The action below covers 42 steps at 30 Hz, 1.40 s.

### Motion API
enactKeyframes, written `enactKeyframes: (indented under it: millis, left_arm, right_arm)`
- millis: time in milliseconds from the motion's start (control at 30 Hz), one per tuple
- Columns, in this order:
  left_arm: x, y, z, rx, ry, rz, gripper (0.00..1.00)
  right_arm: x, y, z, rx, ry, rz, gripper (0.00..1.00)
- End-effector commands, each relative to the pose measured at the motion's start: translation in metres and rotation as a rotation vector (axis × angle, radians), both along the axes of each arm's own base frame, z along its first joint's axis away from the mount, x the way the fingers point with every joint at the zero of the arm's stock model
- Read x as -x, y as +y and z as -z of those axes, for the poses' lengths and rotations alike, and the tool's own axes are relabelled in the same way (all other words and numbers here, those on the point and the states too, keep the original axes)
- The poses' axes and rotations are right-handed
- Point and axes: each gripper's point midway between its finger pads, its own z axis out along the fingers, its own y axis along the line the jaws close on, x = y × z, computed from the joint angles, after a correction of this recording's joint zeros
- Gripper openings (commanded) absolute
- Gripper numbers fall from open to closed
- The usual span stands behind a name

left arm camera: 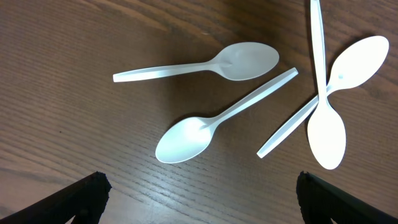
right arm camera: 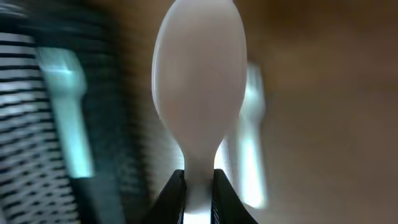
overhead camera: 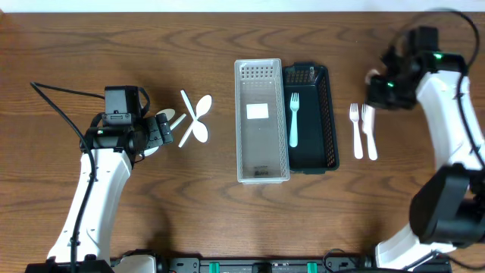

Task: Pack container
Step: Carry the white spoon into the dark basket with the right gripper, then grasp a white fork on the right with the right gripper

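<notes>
A grey plastic container [overhead camera: 261, 171] stands mid-table beside a black basket [overhead camera: 327, 114] that holds one pale fork [overhead camera: 294, 117]. Two white forks [overhead camera: 363, 130] lie on the table right of the basket. Several white spoons [overhead camera: 194, 120] lie left of the container; in the left wrist view the nearest one [left arm camera: 186, 138] lies just ahead of my fingers. My left gripper [overhead camera: 162, 129] [left arm camera: 202, 183] is open and empty beside them. My right gripper [overhead camera: 379, 82] [right arm camera: 199, 180] is shut on a white utensil [right arm camera: 198, 93] with an oval head, held above the table near the two forks.
Both containers stand side by side, long sides touching. Bare wooden table surrounds them. The right wrist view is blurred, with the black basket [right arm camera: 37, 124] at its left.
</notes>
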Motion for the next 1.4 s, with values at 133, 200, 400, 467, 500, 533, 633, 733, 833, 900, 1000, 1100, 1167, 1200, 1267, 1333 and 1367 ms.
enactKeyframes:
  millis: [133,200,400,467,500,533,633,733,833,900,1000,1100,1167,1200,1267,1333,1367]
  left_arm:
    - [-0.005,0.002,-0.006,-0.010,-0.013,0.005,0.98]
    - [-0.005,0.002,-0.006,-0.010,-0.013,0.005,0.98]
    - [-0.005,0.002,-0.006,-0.010,-0.013,0.005,0.98]
    - [-0.005,0.002,-0.006,-0.010,-0.013,0.005,0.98]
    - [-0.005,0.002,-0.006,-0.010,-0.013,0.005,0.98]
    - [-0.005,0.002,-0.006,-0.010,-0.013,0.005,0.98]
    - [-0.005,0.002,-0.006,-0.010,-0.013,0.005,0.98]
    - [-0.005,0.002,-0.006,-0.010,-0.013,0.005,0.98]
    - [-0.005,0.002,-0.006,-0.010,-0.013,0.005,0.98]
    - [-0.005,0.002,-0.006,-0.010,-0.013,0.005,0.98]
    - [-0.005,0.002,-0.006,-0.010,-0.013,0.005,0.98]
    - [-0.005,0.002,-0.006,-0.010,-0.013,0.005,0.98]
    - [-0.005,0.002,-0.006,-0.010,-0.013,0.005,0.98]
    - [-0.005,0.002,-0.006,-0.010,-0.013,0.005,0.98]
    - [-0.005,0.002,-0.006,-0.010,-0.013,0.005,0.98]
    - [-0.005,0.002,-0.006,-0.010,-0.013,0.005,0.98]
    - [-0.005,0.002,-0.006,-0.010,-0.013,0.005,0.98]
  right_arm:
    - [-0.006,0.112,-0.020,-0.053,-0.130,-0.270,0.04]
    - [-0.004,0.131,-0.002,-0.025,-0.115,-0.316,0.09]
    - [0.004,0.163,0.056,0.071,-0.039,-0.402,0.12]
    - [0.001,0.162,0.054,0.091,-0.053,-0.399,0.14]
    - [-0.002,0.162,0.046,0.089,-0.070,-0.396,0.17]
    - [-0.006,0.161,0.036,0.085,-0.091,-0.389,0.22]
    - [-0.022,0.145,-0.004,0.091,-0.182,-0.338,0.34]
    - [-0.032,0.108,-0.043,0.124,-0.256,-0.235,0.41]
    - [-0.033,0.059,-0.065,0.144,-0.286,-0.122,0.43]
    - [-0.030,0.025,-0.066,0.155,-0.263,-0.046,0.44]
    - [-0.019,-0.018,-0.051,0.167,-0.185,0.048,0.43]
    - [-0.005,-0.043,-0.022,0.171,-0.100,0.103,0.46]
    - [0.004,-0.053,0.002,0.174,-0.046,0.126,0.47]
    - [0.008,-0.056,0.012,0.174,-0.025,0.131,0.48]
    - [0.016,-0.057,0.033,0.173,0.012,0.134,0.48]
    - [0.024,-0.057,0.051,0.178,0.032,0.110,0.47]
    - [0.026,-0.056,0.058,0.182,0.037,0.096,0.46]
